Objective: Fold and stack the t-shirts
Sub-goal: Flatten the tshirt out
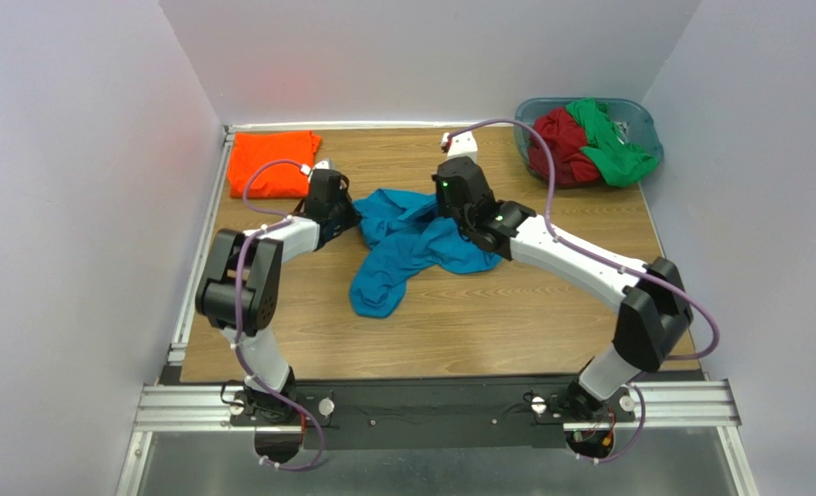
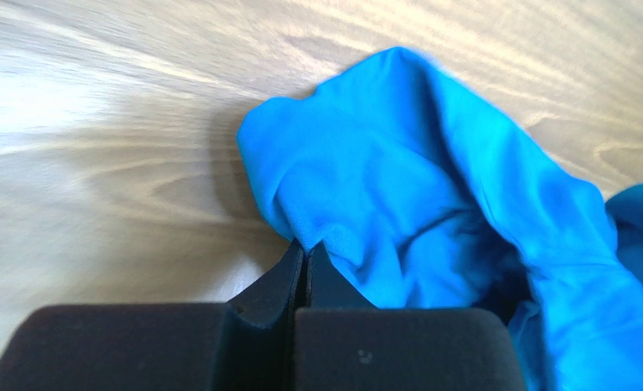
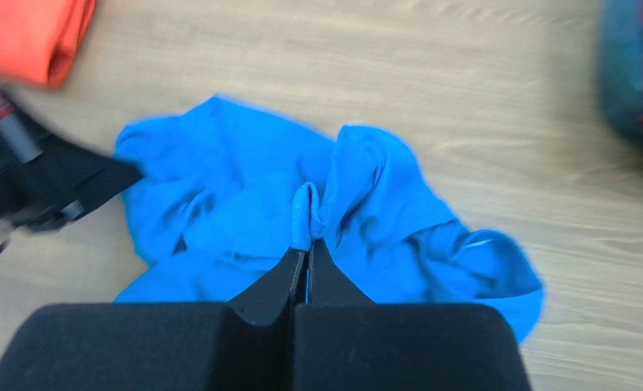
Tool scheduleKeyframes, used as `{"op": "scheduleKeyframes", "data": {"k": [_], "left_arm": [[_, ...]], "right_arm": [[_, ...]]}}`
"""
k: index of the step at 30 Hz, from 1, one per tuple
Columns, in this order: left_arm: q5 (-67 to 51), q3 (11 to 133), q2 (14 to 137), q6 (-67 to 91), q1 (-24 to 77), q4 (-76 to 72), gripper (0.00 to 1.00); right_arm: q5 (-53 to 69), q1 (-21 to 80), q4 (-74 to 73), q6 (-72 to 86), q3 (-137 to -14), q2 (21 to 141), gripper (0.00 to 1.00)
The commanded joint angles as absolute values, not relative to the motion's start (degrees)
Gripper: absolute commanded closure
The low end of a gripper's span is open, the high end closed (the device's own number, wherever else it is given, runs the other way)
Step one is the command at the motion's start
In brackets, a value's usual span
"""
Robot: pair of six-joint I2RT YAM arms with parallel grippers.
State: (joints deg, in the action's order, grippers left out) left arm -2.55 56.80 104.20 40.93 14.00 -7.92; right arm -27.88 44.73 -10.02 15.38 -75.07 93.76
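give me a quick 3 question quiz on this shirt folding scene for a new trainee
1. True or false: the orange t-shirt lies folded at the far left corner of the table.
2. What is in the grey-blue tub?
A. the dark red t-shirt and the green t-shirt
B. only an orange shirt
C. nothing
3. Fill in: the left gripper and the right gripper are each shut on the ____.

Key: 1 true; 2 A; 3 teal-blue t-shirt
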Motion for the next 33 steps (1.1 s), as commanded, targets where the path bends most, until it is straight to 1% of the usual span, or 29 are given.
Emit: {"op": "scheduleKeyframes", "data": {"k": [1,4,6,8,9,14,15,18,24,25,28,29,33], "left_arm": [[6.39,56.7,92.66,39.12,14.15,-6.33,1.0],[10.09,56.42,82.64,38.06,14.15,-4.84,1.0],[11.59,56.77,75.37,38.58,14.24,-2.91,1.0],[12.39,57.48,70.78,39.11,14.24,-1.68,1.0],[12.39,57.83,66.23,39.2,14.33,-0.97,1.0],[14.5,58.62,52.06,40.16,14.5,-0.09,1.0],[14.85,59.06,47.51,40.17,14.5,-0.09,1.0],[15.12,60.38,39.33,39.73,14.5,-0.09,1.0],[13.72,66.79,29.11,39.29,14.5,-0.09,1.0],[11.8,68.89,28.48,39.29,14.5,-0.09,1.0],[7.06,72.84,26.99,39.2,14.5,-0.09,1.0],[5.9,73.64,26.55,39.37,14.5,-0.09,1.0],[1.94,76.11,26.1,40.51,14.41,-0.09,1.0]], "right_arm": [[-36.38,43.42,-10.02,14.33,-74.79,87.73,0.97],[-39.19,42.98,-10.11,11.35,-75.93,84.56,0.97],[-41.91,42.89,-10.11,9.67,-77.08,80.61,0.97],[-42.71,42.89,-10.11,9.06,-78.21,75.95,0.98],[-43.15,42.89,-10.11,8.7,-78.74,74.46,0.99],[-40.18,42.89,-10.02,6.33,-82.79,67.25,0.99],[-37.99,42.89,-10.11,5.81,-84.27,65.41,0.99],[-33.5,42.8,-10.11,5.8,-86.13,61.54,0.99],[-17.95,42.89,-11.69,9.22,-93.59,56.17,0.99],[-14.01,42.89,-12.47,9.58,-95.17,55.64,0.99],[-7.76,42.89,-15.36,10.37,-101.85,55.89,0.99],[-6.95,42.89,-16.08,10.55,-104.91,55.99,0.99],[-4.65,42.89,-18.01,9.41,-109.67,56.77,0.99]]}}
